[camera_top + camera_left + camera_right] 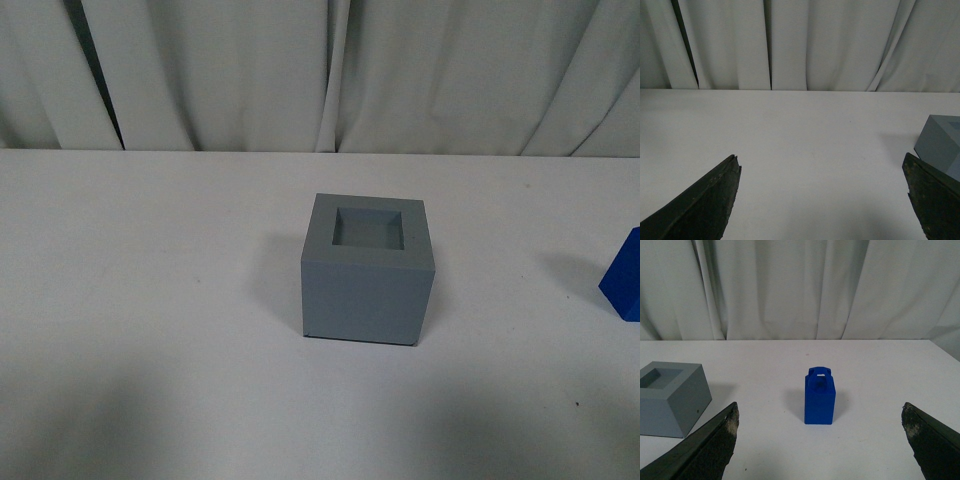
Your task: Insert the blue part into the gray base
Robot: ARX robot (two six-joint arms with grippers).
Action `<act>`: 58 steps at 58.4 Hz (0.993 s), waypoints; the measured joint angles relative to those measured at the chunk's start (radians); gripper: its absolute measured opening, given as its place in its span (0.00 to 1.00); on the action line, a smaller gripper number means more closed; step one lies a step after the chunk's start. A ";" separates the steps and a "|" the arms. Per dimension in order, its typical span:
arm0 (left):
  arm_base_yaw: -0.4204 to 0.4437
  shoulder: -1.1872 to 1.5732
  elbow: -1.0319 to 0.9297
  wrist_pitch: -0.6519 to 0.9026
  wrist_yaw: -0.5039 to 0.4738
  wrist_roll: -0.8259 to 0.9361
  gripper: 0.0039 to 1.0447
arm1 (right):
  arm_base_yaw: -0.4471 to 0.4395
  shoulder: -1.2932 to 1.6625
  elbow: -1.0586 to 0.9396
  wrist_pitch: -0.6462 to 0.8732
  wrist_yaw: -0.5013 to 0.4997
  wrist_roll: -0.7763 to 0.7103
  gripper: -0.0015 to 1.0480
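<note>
The gray base (367, 270) sits mid-table in the front view, its square hole facing up. At that view's right edge only a corner of the blue part (624, 279) shows. In the right wrist view the blue part (819, 396) stands upright with its loop handle on top, ahead of my open right gripper (820, 412), centred between the wide-spread fingers and apart from them; the gray base (669, 398) lies off to one side. My left gripper (821, 161) is open over bare table, with the gray base (941, 144) beside one finger. Neither arm appears in the front view.
A white table (150, 300) carries both objects. Pale curtains (320, 70) hang along its far edge.
</note>
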State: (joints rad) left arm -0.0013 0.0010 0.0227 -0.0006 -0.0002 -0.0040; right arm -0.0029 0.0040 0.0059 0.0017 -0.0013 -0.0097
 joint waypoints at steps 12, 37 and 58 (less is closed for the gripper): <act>0.000 0.000 0.000 0.000 0.000 0.000 0.94 | 0.000 0.000 0.000 0.000 0.000 0.000 0.91; 0.000 0.000 0.000 0.000 0.000 0.000 0.94 | -0.121 0.453 0.238 -0.179 -0.159 -0.037 0.91; 0.000 0.000 0.000 0.000 0.000 0.000 0.94 | -0.159 0.896 0.560 -0.296 -0.196 0.001 0.91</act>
State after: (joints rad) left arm -0.0010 0.0010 0.0227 -0.0006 -0.0002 -0.0040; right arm -0.1616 0.8997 0.5659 -0.2939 -0.1970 -0.0090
